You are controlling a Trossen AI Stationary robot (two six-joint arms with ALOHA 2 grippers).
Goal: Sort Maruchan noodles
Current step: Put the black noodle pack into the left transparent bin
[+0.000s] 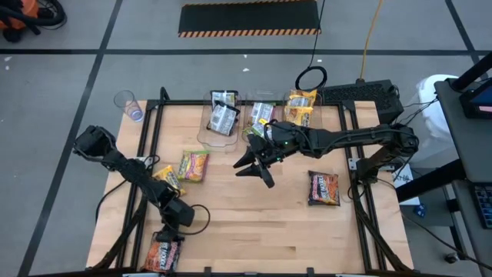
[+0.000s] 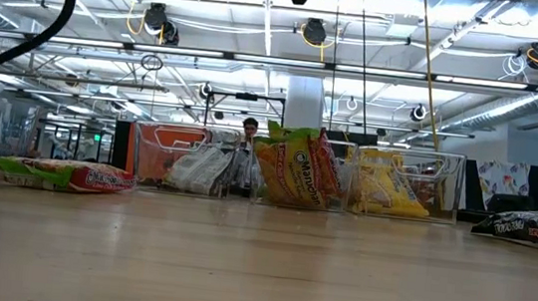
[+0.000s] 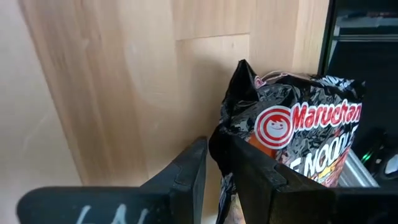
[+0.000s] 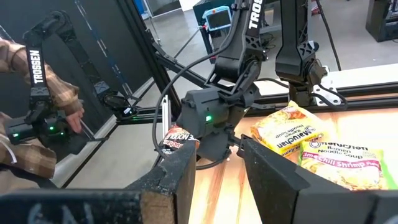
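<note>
A: Left hand, what's it doing?
B: Fingers nearly together, at the edge of a black packet, as far as the wrist view shows. That's at the near left corner of the worktop, packet right at the edge.
A: And the right hand?
B: Over the mid worktop, fingers spread, nothing btwn them.
A: Other noodles?
B: A yellow packet and a green-edged packet lie just beside each other on the left side, near the left arm. A second black packet lies flat on the right side, apart from the right hand.
A: The rest?
B: In the clear bins along the far edge: dark-and-white packets in the left one, a yellowish packet at the right end; the middle bin's contents are too small to tell from above
</note>
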